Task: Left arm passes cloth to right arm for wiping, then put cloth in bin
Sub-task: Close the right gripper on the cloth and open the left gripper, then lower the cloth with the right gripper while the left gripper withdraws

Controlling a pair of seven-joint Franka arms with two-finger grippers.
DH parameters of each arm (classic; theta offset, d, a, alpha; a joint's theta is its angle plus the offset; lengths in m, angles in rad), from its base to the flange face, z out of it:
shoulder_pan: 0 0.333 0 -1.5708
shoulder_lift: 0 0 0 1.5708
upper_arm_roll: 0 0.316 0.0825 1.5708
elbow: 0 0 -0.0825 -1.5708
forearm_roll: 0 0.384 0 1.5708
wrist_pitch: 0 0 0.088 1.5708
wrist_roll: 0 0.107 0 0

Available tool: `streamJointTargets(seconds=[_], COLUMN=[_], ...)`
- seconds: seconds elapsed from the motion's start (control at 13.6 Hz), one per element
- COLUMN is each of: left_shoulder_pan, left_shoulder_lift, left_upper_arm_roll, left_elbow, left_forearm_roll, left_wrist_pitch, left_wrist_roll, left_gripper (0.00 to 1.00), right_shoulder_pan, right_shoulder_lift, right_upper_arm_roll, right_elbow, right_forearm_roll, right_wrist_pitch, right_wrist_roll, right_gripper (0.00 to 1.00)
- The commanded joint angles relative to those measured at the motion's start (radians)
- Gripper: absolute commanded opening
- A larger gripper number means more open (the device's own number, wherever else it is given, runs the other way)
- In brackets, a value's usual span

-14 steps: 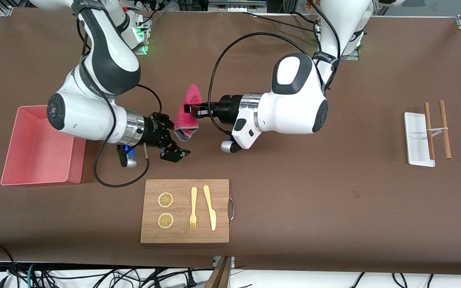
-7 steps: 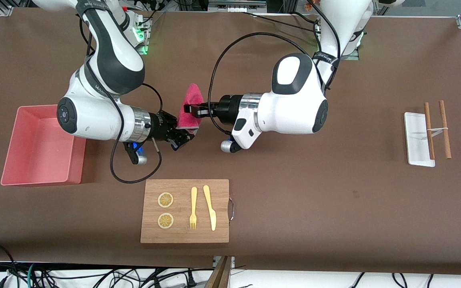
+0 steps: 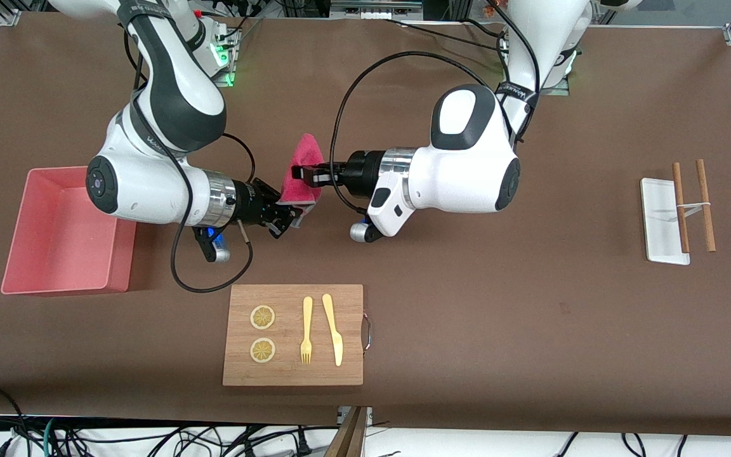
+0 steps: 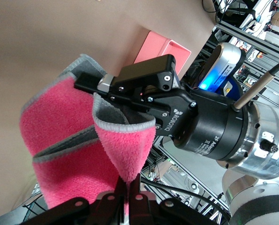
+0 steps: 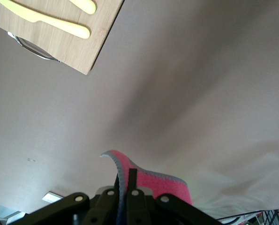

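Cloth (image 3: 302, 171): held up over the bench's middle, clamped by both pincers.
Left pincer (image 4: 128, 196): pinched on one pink fold.
Right pincer (image 3: 286, 216): clamped on its lower edge; the left wrist view shows the fingers (image 4: 94, 84) across grey trim.
Bin (image 3: 16, 254): at the right arm's end.

Both grippers are pinching the crimson-pink terry cloth (image 3: 302, 174) above the brown surface (image 3: 530, 304): left gripper (image 3: 297, 172), right gripper (image 3: 288, 216).
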Motion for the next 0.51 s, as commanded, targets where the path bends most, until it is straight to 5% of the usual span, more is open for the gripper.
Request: streamJointTargets(seconds=[0.0, 0.07, 0.15, 0.44], left_shoulder_pan=[0.005, 0.007, 0.007, 0.076], left_shoulder_lift=[0.008, 0.008, 0.006, -0.006], left_upper_arm_roll=[0.002, 0.002, 0.003, 0.008], left_elbow=[0.019, 0.016, 0.014, -0.029], left_forearm_roll=[0.016, 0.022, 0.023, 0.03], left_wrist_pitch=[0.002, 0.0, -0.001, -0.068], left_wrist_roll=[0.004, 0.005, 0.008, 0.015], left_gripper=[0.2, 0.45, 0.99, 1.0], right_shoulder_pan=[-0.02, -0.021, -0.023, -0.027], right_shoulder_lift=[0.001, 0.001, 0.001, 0.003], right_upper_arm_roll=[-0.001, -0.001, -0.001, -0.003], right_elbow=[0.012, 0.012, 0.013, 0.009], right_forearm_roll=[0.015, 0.017, 0.017, 0.011], right_wrist_pitch=[-0.018, -0.018, -0.02, -0.03], right_wrist_roll=[-0.036, -0.036, -0.039, -0.099], right_gripper=[0.0, 0.0, 0.0, 0.0])
